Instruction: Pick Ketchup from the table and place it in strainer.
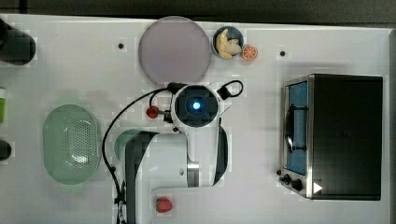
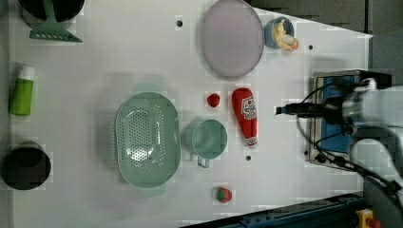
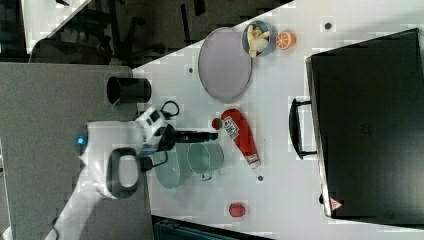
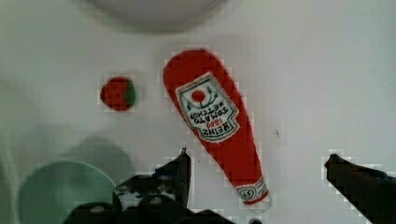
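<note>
- I have the tool (image 4: pixel 257 163) spread to its widest and empty, its fingers to either side of the Ketchup's (image 2: pixel 245 115) capped neck, so it can straddle that narrow end.
- The Ketchup lies flat on the counter (image 2: pixel 95 71), just beside the green cup (image 2: pixel 207 138); lying down, its slim neck suits a grip across it.
- The strainer (image 2: pixel 147 137) sits on the far side of that cup from the Ketchup, mouth up, ready to receive it.
- A small red fruit (image 2: pixel 213 99) rests near the Ketchup's broad end; I judge it clear of my fingers, though its gap looks slight.
</note>
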Controlling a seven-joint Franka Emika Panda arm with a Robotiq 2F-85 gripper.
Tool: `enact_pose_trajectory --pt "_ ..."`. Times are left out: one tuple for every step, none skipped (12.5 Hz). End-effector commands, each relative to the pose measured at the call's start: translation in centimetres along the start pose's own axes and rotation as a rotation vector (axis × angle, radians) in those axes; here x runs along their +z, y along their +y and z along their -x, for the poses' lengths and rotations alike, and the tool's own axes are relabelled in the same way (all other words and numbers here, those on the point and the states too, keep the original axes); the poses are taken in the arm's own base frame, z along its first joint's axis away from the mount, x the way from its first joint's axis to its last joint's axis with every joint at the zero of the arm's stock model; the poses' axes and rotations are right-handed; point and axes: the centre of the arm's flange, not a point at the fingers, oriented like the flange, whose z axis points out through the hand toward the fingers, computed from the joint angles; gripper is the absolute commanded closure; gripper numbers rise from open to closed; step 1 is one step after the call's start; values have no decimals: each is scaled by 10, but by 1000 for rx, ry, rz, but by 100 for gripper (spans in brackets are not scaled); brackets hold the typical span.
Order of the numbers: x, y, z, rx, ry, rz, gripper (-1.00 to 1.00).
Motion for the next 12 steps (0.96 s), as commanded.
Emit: enact_pose_trajectory --pt "14 -9 3 -309 62 2 -100" --pt "32 -10 3 -320 65 -3 -100" --pt "50 -9 4 -317 61 -8 -100" --pt "66 -8 5 -314 55 -14 -100" --pt "81 -8 5 -308 48 -19 -100" --pt "94 -8 5 -306 39 -24 -100" --pt "107 -8 5 -306 30 -29 -100" --pt "117 -8 6 -305 26 -34 -100" --pt "126 -8 6 -302 25 -37 -100" --pt "133 -7 6 -299 22 -39 -100" --pt "140 -6 7 -297 15 -42 -100" --pt "146 -7 8 -298 5 -44 -100"
